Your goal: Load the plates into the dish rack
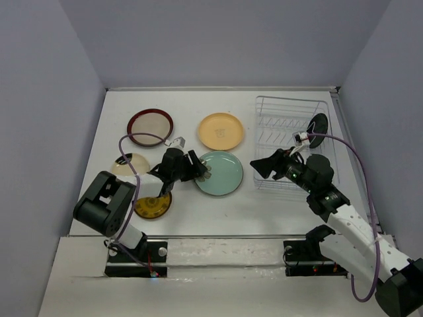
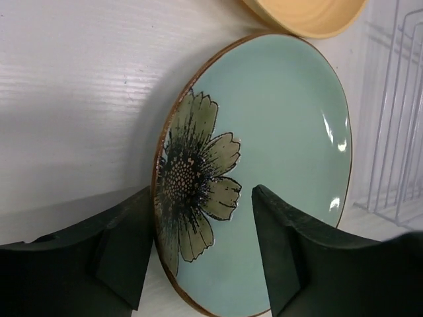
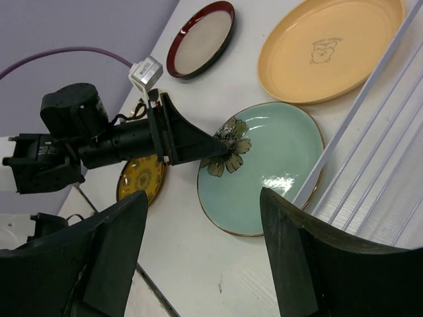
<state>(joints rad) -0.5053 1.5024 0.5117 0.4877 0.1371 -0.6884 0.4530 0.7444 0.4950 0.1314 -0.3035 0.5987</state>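
**Ana:** Across the white worktop [image 1: 218, 211], what is lying where?

**Ben:** At the back right the dish rack [image 1: 277, 109] is standing, and the small black plate [image 1: 318, 124] is already sitting upright in it. The peach-orange plate [image 1: 221, 130] is lying just left of the rack. The beige plate with the dark red rim [image 1: 150, 127] is lying further left. The pale teal plate [image 1: 225, 175] is lying flat in front of the peach one, near the rack. The small amber-yellow plate [image 1: 153, 206] is peeking out from under the left arm.

**Ana:** And the pincers?

**Ben:** The left pincer [image 2: 198, 198] is straddling the teal plate's rim beside the flower. Its fingers are spread, one outside the edge and one over the face, and I am not seeing a pinch yet. The right pincer [image 3: 205, 198] is hanging spread and empty between that plate and the rack.

**Ana:** So how should this step go?

**Ben:** I am reading it as the grasp. The outer finger should be getting properly under the rim before closing. It should be squeezing squarely so the glazed plate is not skating away. After lifting, the plate should be tipping on edge towards a free slot.
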